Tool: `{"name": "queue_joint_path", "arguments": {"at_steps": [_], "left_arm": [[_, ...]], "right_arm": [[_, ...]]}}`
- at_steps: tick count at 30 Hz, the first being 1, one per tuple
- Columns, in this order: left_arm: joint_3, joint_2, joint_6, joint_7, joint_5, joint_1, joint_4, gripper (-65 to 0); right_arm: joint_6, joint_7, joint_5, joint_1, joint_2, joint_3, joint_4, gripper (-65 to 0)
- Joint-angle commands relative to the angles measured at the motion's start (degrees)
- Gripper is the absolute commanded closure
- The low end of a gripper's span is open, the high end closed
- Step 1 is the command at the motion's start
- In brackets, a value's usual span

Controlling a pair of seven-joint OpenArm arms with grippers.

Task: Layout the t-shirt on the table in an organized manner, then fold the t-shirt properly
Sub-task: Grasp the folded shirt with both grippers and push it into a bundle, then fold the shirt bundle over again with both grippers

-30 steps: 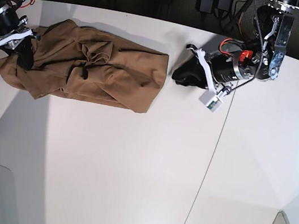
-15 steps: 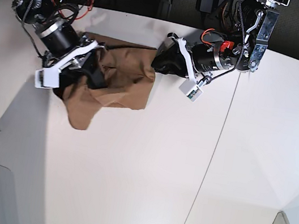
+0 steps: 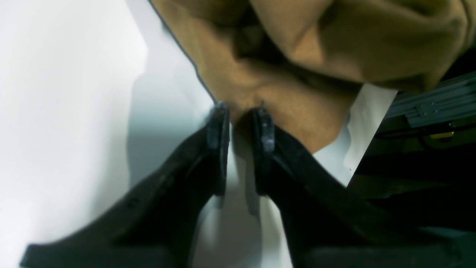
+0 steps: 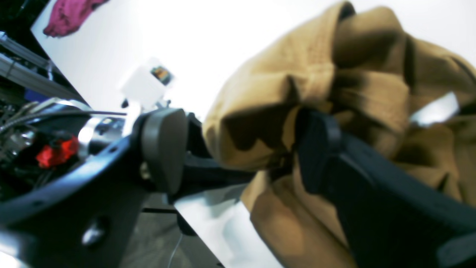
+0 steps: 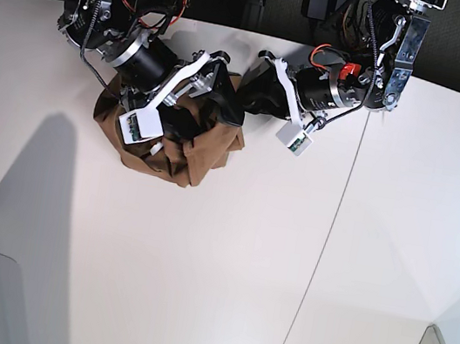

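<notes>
Fingertips of the left gripper stand close together with a narrow gap, and a corner of the t-shirt lies pinched between them at its hem; the black fingers widen back toward 6 o'clock in the left wrist view. In the base view this gripper points toward 9 o'clock, its motor body and red-wired wrist trailing toward 3 o'clock and the arm rising to 12 o'clock off the far table edge.

Fingers of the right gripper are spread wide, one pad at 9 o'clock and the other finger at 3 o'clock, with a thick bunched fold of the t-shirt sitting between them; whether they press on it I cannot tell. In the base view the right gripper reaches toward 3 o'clock across the top of the cloth, its arm slanting back to 10 o'clock.

The t-shirt lies crumpled in a compact heap on the table, near the far edge, mostly under the right gripper, with its edge reaching the left gripper's fingertips; the two grippers are close to each other.
</notes>
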Motion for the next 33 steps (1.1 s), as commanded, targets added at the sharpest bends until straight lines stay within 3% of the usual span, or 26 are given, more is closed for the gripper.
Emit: {"name": "queue_joint_path", "arguments": {"at_steps": [1,9,15,21,27,33], "left_arm": [[-0.02,-0.20,-0.47,0.33,0.13,-0.46,0.55,-12.1],[-4.85,-3.80,-0.47,7.41,-10.21,-0.42,5.60,-12.1],[-5.97,-9.22,-0.47,8.52,-14.05,0.04,10.14,-12.1],[-5.95,-10.01,-0.47,9.11,-15.41,0.50,10.84,-12.1],[-5.97,-9.99,-0.47,7.32,-16.26,0.33,10.84,-12.1],[-6.36,-10.03,-0.47,4.39,-10.56,-0.76,10.82,-12.1]], "right_arm": [[0.63,1.36,1.64,0.50,0.00,-0.09,1.90,-44.9],[0.55,2.23,-0.94,0.61,0.00,1.09,8.24,-44.7],[0.17,3.69,-0.98,1.38,0.17,8.61,9.46,-44.7],[0.17,3.82,-1.07,2.49,0.17,14.62,9.14,-44.7],[0.20,3.45,-1.05,2.49,0.17,10.71,1.51,-44.7],[0.70,2.60,1.25,2.47,0.15,2.01,-4.31,-44.7]]}}
